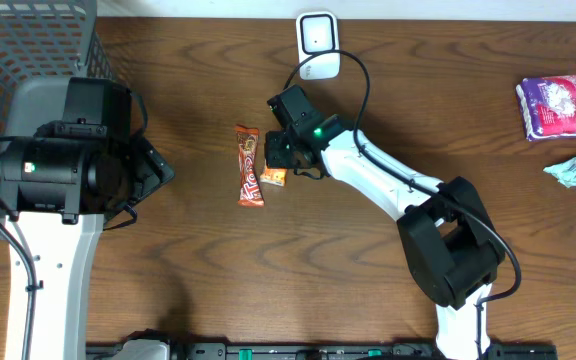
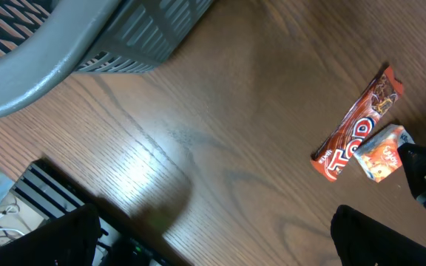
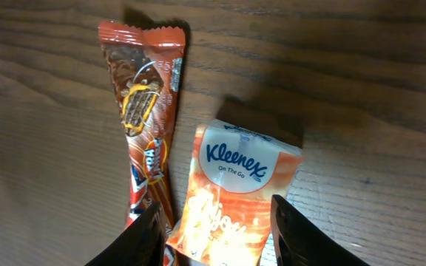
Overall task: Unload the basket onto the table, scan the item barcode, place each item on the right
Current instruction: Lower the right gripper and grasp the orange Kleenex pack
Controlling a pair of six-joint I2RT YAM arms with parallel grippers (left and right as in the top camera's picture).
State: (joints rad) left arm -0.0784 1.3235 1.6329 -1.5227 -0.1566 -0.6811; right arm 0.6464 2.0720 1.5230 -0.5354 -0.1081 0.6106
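Pack [image 1: 273, 177] of Kleenex lies mid-table in the overhead view, against a candy bar [image 1: 250, 166], with the scanner [image 1: 318, 45] well apart at the far edge. The right gripper [image 1: 280, 160] is down over the pack. The left gripper [image 1: 158, 170] hangs beside the basket [image 1: 28, 40], away from it all.

From the left wrist, its fingers [image 2: 390, 236] stand spread wide with nothing between them. The bar and pack lie flat on the wood off to one side.

From the right wrist, the fingers [image 3: 148, 233] are still above the pack, not yet down at its edges, and the pack sits on the table. They do not pinch it yet. No barcode shows on the upward face.

To my eye the job is barely begun. A grasp looks at hand, but lifting the pack, carrying it to the scanner and turning its barcode to the window are all left.
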